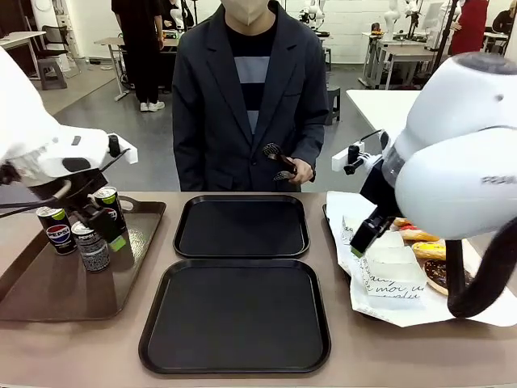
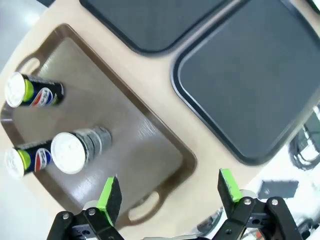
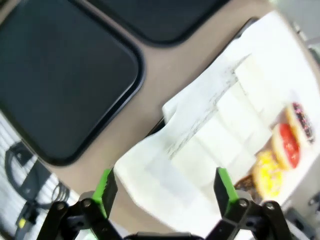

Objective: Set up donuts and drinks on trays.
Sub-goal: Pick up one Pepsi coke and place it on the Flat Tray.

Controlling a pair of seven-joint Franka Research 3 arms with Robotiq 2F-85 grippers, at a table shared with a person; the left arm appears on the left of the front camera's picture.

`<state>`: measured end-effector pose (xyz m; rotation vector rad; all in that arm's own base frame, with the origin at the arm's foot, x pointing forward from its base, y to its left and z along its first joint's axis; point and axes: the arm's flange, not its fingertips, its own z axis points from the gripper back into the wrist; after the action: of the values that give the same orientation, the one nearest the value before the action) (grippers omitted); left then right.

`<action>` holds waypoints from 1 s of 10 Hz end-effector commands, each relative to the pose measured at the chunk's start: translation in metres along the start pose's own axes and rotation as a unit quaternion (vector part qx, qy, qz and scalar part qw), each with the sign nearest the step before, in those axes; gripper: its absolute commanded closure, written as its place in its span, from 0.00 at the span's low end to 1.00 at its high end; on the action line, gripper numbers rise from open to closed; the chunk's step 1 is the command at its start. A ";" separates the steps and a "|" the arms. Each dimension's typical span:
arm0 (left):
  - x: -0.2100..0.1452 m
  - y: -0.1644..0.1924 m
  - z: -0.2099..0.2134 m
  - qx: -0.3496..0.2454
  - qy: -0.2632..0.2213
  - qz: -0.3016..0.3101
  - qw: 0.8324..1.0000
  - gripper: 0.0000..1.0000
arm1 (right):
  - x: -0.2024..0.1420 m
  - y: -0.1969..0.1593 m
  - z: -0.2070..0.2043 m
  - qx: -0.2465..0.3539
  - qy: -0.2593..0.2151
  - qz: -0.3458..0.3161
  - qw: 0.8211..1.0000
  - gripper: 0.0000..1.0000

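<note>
Jaws spread empty on both — left gripper [image 2: 167, 187] above the brown tray [image 2: 150, 145], right gripper [image 3: 164, 184] over white boxes [image 3: 220, 135].

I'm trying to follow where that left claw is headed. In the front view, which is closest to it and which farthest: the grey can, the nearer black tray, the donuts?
1. Grey can, just beside the left gripper on the brown tray.
2. Nearer black tray, in the middle.
3. Donuts, on the far right.
</note>
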<state>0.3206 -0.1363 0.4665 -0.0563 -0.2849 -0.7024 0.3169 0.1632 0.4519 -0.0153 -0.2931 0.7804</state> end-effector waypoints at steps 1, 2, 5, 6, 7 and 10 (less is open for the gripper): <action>-0.079 -0.020 -0.023 -0.019 0.006 0.014 1.000 0.00 | -0.097 0.027 -0.015 0.040 -0.016 0.007 0.999 0.00; 0.000 0.000 0.000 0.000 0.000 0.000 1.000 0.00 | 0.000 0.000 0.000 0.000 0.000 0.000 1.000 0.00; -0.007 -0.003 0.008 -0.009 0.009 0.004 1.000 0.00 | -0.007 0.004 0.014 0.014 0.001 0.003 1.000 0.00; -0.014 0.025 0.009 -0.061 -0.054 0.103 0.991 0.00 | -0.027 -0.031 0.013 0.105 -0.065 -0.120 0.985 0.00; -0.027 0.048 0.016 -0.128 -0.113 0.154 0.973 0.00 | -0.053 -0.059 0.014 0.162 -0.105 -0.205 0.959 0.00; -0.060 0.108 0.017 -0.246 -0.180 0.241 0.921 0.00 | -0.128 -0.146 0.008 0.219 -0.175 -0.356 0.891 0.00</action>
<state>0.3439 -0.0230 0.4863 -0.6282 -0.3944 -0.2714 0.3432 -0.0070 0.4703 0.5574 -0.3624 0.1884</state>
